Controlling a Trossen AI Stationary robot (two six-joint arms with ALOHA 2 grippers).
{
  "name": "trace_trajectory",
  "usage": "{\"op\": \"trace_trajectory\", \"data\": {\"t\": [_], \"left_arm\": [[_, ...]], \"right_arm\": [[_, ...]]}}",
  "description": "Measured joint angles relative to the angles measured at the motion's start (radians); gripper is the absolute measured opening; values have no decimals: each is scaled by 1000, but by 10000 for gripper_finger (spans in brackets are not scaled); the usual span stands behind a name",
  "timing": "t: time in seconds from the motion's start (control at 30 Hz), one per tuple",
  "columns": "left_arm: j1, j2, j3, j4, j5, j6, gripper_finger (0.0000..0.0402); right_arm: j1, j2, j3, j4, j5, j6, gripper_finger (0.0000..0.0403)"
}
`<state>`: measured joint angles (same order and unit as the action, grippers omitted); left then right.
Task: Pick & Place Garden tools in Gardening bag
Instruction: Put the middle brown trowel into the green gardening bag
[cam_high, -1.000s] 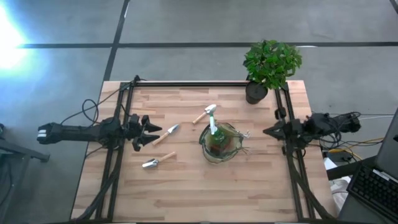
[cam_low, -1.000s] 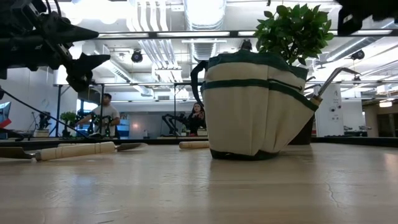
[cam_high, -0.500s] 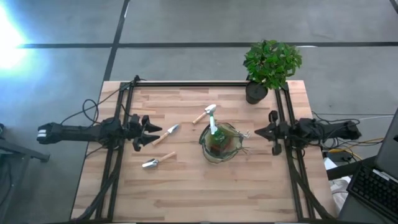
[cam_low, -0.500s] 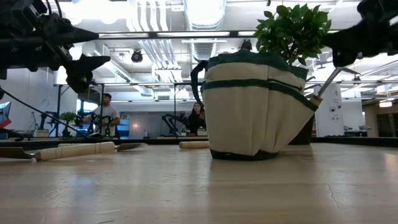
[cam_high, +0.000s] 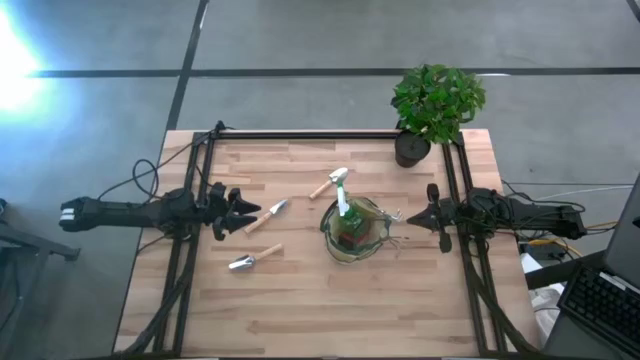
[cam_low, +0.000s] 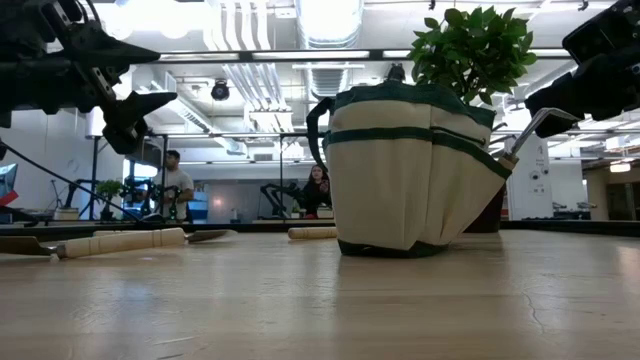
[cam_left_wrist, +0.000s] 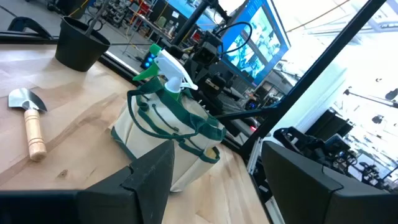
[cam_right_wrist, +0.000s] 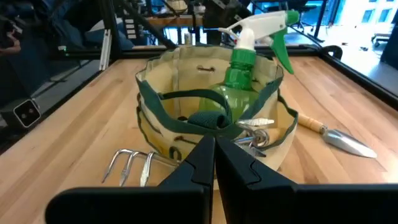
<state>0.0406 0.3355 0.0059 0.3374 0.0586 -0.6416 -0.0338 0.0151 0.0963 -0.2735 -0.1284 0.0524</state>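
Note:
The cream and green gardening bag (cam_high: 355, 232) stands on the table's middle, with a green spray bottle (cam_right_wrist: 247, 56) upright inside it. A metal hand rake (cam_right_wrist: 133, 165) sticks out of its side toward my right gripper. Three wooden-handled trowels lie flat on the table: one (cam_high: 267, 217) just in front of my left gripper, one (cam_high: 255, 259) nearer the front edge, and one (cam_high: 328, 184) beyond the bag. My left gripper (cam_high: 245, 211) is open and empty above the table's left part. My right gripper (cam_high: 418, 216) is shut and empty, right of the bag.
A potted green plant (cam_high: 435, 105) in a black pot stands at the far right corner. Black frame rails (cam_high: 190, 250) run along both table sides. People sit in the room behind the table (cam_low: 170, 185). Bare wood lies toward the near edge.
My right gripper has gone toward the table's left, closer to the bag, and has come lower, with its fingers kept shut. The bag and the tools have stayed where they were.

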Motion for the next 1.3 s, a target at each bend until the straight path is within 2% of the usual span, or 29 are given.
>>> {"op": "trace_trajectory", "data": {"t": [0.07,0.27,0.37,0.8,1.07,1.17,1.3], "left_arm": [[0,0,0,0,-11,-1,245],[0,0,0,10,-28,-6,245],[0,0,0,21,-64,-4,245],[1,1,0,37,-335,65,245],[1,2,0,20,-336,111,245],[1,1,6,-62,-312,131,245],[0,4,75,-340,-319,103,245]], "right_arm": [[1,0,0,0,20,6,8],[1,0,1,-11,231,205,8],[0,-2,1,-10,281,226,8],[1,0,2,-9,285,83,8],[0,0,2,-9,285,76,8],[1,0,2,-9,285,76,8],[1,0,2,-9,285,77,8]]}}
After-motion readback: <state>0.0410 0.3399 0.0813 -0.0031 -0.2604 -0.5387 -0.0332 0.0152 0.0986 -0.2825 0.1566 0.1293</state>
